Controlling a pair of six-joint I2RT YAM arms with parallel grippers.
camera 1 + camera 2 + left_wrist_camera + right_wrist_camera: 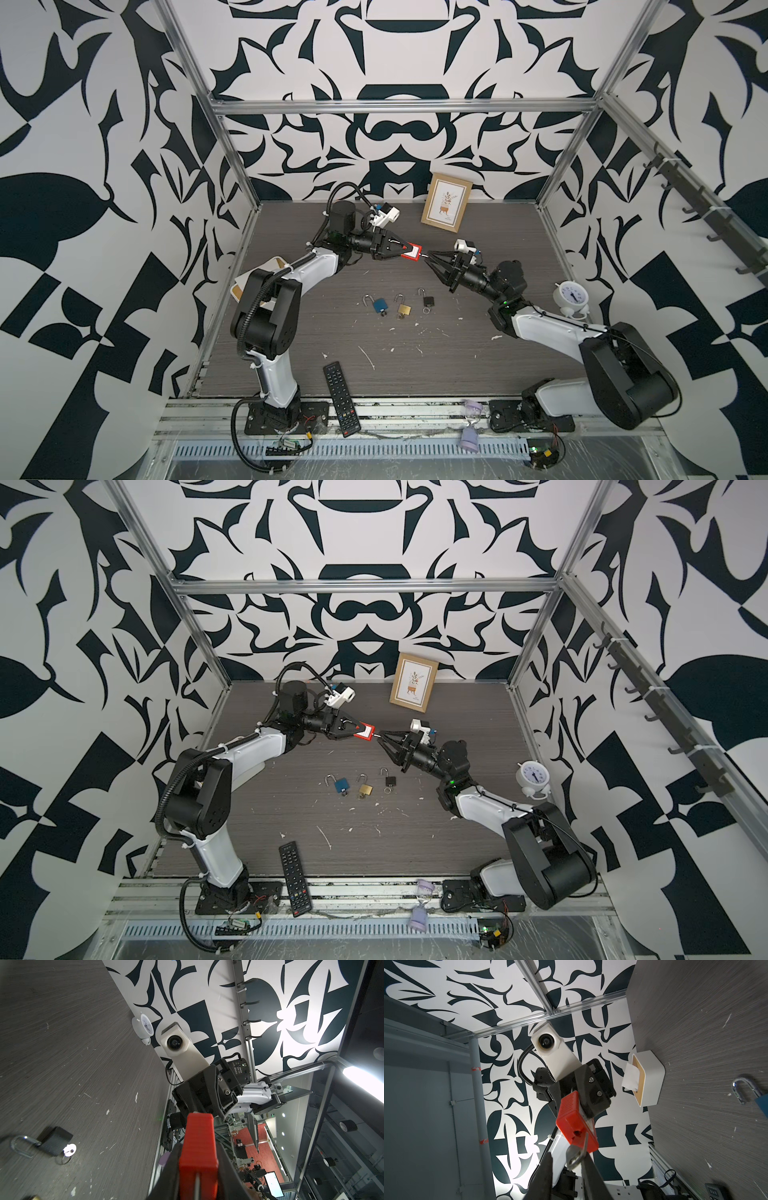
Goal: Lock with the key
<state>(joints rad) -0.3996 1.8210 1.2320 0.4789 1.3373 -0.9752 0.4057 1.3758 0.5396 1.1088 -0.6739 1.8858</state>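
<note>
A red padlock [411, 252] [365, 732] hangs in the air above the middle of the table, with my left gripper [408, 250] [199, 1153] shut on its body [199, 1147]. A silver key [574, 1157] sticks out of the lock's underside [577, 1124], pointing toward the right arm. My right gripper [430, 254] [382, 736] [567, 1154] meets the lock from the right, and the key's head sits between its fingers. One finger [588, 1165] lies against the key. A gap shows between the key and the other finger [548, 1165].
A blue padlock [379, 304], a brass padlock [403, 308] and a black padlock [428, 300] lie open-shackled below the grippers. A picture frame [446, 208] leans at the back, a white clock [571, 296] stands right, a tissue box [648, 1080] left, a remote [340, 399] at front.
</note>
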